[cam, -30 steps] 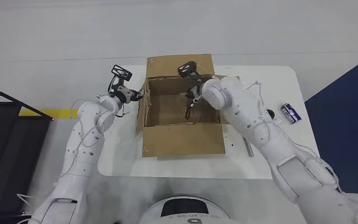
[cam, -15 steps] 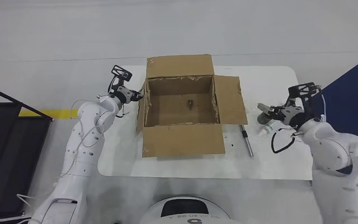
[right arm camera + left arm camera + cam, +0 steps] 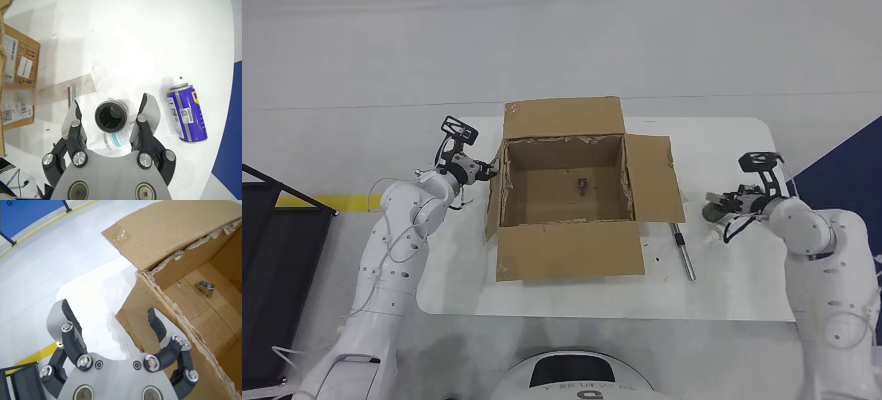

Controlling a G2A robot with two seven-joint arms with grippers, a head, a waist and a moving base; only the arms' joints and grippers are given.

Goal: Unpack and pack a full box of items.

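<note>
Right wrist view, spray can [image 3: 186, 113] near cylinder [image 3: 110, 118]

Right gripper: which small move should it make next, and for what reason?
Probably close on the black cylinder. The right gripper is open, the cylinder sits free between its fingers, and a spray can and a metal rod already lie out on the table. One small metal block lies in the box, but the cylinder seems the next pick.
</note>
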